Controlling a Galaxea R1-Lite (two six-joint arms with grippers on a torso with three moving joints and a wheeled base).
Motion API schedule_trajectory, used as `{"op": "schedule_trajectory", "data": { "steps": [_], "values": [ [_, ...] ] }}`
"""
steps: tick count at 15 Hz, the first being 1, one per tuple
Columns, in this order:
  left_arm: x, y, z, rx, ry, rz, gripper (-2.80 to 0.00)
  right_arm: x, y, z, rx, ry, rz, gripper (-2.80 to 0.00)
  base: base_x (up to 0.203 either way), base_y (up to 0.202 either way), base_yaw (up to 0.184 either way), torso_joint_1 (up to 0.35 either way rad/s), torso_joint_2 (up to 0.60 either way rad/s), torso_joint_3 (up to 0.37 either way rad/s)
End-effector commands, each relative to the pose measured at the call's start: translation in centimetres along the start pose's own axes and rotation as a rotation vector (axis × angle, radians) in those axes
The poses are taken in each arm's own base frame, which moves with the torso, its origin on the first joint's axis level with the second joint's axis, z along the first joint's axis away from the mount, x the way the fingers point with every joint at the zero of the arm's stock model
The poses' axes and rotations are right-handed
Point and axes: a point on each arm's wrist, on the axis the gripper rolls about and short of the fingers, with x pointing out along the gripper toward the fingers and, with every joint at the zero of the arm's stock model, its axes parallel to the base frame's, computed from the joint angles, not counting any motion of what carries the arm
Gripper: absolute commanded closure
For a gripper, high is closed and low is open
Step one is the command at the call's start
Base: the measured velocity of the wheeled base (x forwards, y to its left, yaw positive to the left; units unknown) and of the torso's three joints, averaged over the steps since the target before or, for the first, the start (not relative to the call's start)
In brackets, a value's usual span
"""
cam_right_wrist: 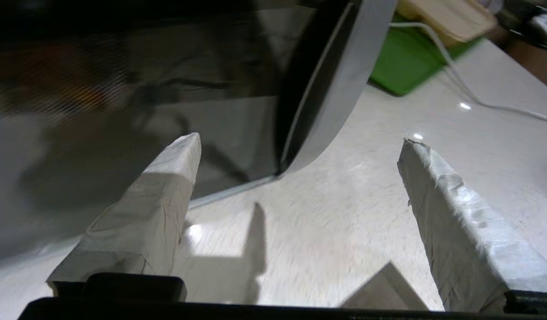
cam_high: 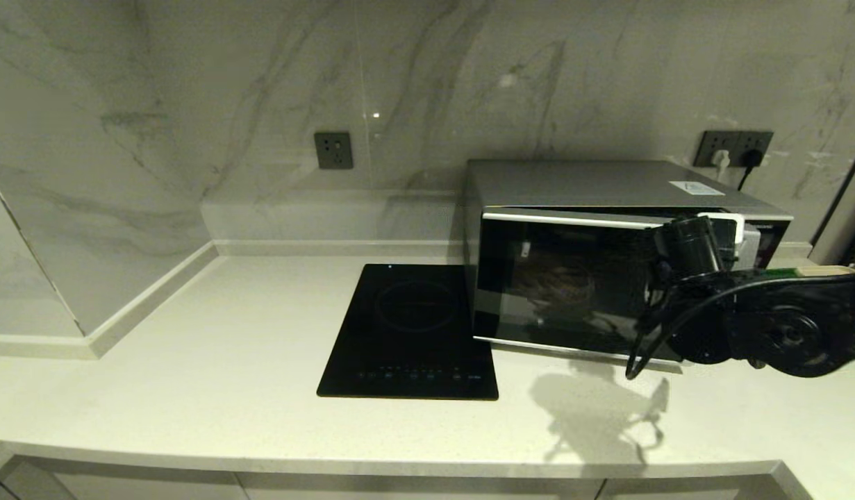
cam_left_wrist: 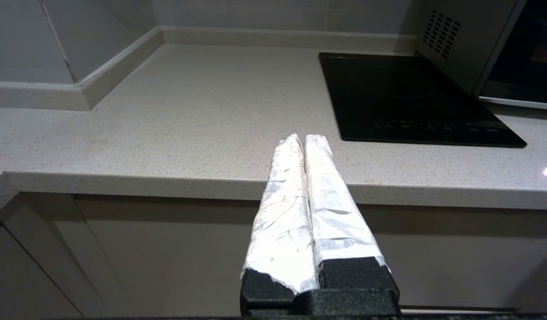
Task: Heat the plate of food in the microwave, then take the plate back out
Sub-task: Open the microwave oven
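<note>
Taped right end effector (cam_right_wrist: 300,142) gapes wide, empty.

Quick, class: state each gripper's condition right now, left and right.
Left gripper: shut, empty, parked off the counter edge.
Right gripper: open, empty, in front of the microwave door.

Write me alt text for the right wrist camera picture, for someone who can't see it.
The right gripper hangs open and empty just above the pale countertop, its two tape-wrapped fingers spread wide in front of the microwave and its dark glass door. Past the door's curved silver trim lies a green tray with a cream object and a white cable.
</note>
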Motion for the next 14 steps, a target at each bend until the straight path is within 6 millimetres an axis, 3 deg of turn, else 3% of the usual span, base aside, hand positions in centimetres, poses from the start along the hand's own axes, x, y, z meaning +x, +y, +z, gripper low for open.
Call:
{"op": "schedule_trajectory", "data": {
  "steps": [1, 3, 4, 6, 8, 14],
  "values": [
    [0.0, 0.0, 0.0, 0.0, -0.002, 0.0, 0.0, -6.5, -3.3, 2.1, 0.056, -0.05, 0.184, -2.8, 0.0, 0.0, 0.0, 0.0, 0.0, 0.0],
    [0.0, 0.0, 0.0, 0.0, 0.0, 0.0, 0.0, -9.5, -6.8, 2.8, 0.074, -0.052, 0.302, -2.8, 0.0, 0.0, 0.0, 0.0, 0.0, 0.0],
    [0.0, 0.0, 0.0, 0.0, -0.002, 0.0, 0.0, -10.6, -8.7, 3.1, 0.083, -0.048, 0.355, 0.0, 0.0, 0.0, 0.0, 0.0, 0.0, 0.0],
    [0.0, 0.0, 0.0, 0.0, -0.001, 0.0, 0.0, -12.1, -12.0, 3.8, 0.087, -0.016, 0.471, 0.0, 0.0, 0.0, 0.0, 0.0, 0.0, 0.0],
    [0.0, 0.0, 0.0, 0.0, -0.002, 0.0, 0.0, -12.2, -13.4, 6.5, 0.145, 0.002, 0.531, 0.0, 0.0, 0.0, 0.0, 0.0, 0.0, 0.0],
    [0.0, 0.0, 0.0, 0.0, 0.0, 0.0, 0.0, -6.9, -11.9, 15.4, 0.381, 0.153, 0.553, 0.0, 0.0, 0.0, 0.0, 0.0, 0.0, 0.0]
  ]
}}
